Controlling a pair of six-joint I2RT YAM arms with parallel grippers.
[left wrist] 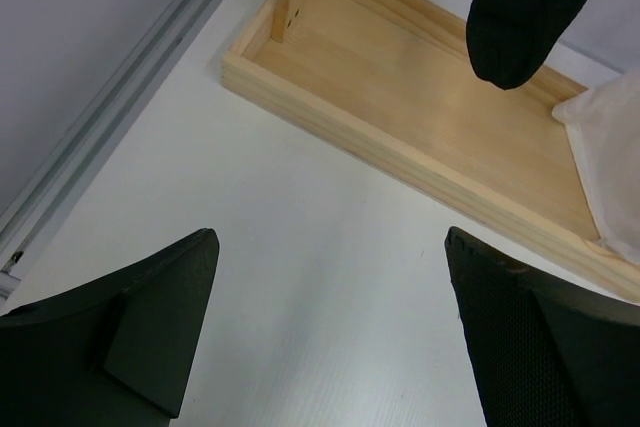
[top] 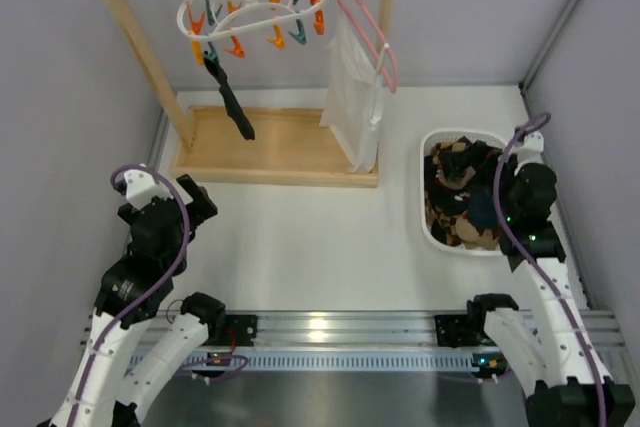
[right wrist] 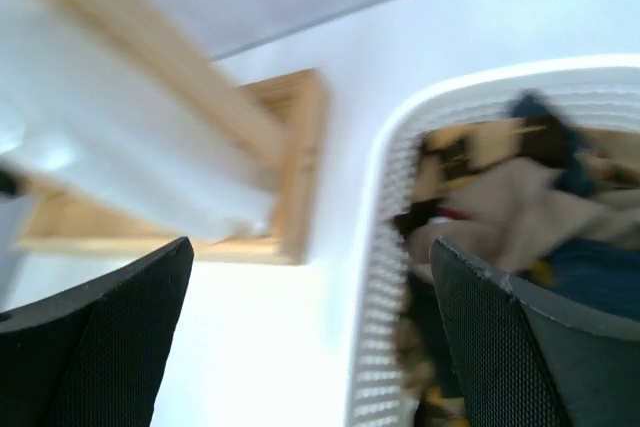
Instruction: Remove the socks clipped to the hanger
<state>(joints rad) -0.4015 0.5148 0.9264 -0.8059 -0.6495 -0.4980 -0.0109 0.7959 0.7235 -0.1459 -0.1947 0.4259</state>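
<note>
The white oval clip-hanger (top: pixel 250 15) with orange and teal pegs hangs from the wooden rail. One dark sock (top: pixel 230 97) still hangs from a peg at its left; its toe (left wrist: pixel 525 12) shows in the left wrist view. Several socks (top: pixel 462 197) lie in the white basket (top: pixel 430 232) at the right, also in the right wrist view (right wrist: pixel 520 197). My left gripper (top: pixel 200 202) is open and empty above the table in front of the rack base. My right gripper (top: pixel 500 202) is open and empty over the basket's left rim (right wrist: pixel 385 277).
A wooden rack with a tray base (top: pixel 280 147) stands at the back. A pink wire hanger (top: pixel 375 37) holds a white garment (top: pixel 352 107) on the rail's right side. Grey walls close in on both sides.
</note>
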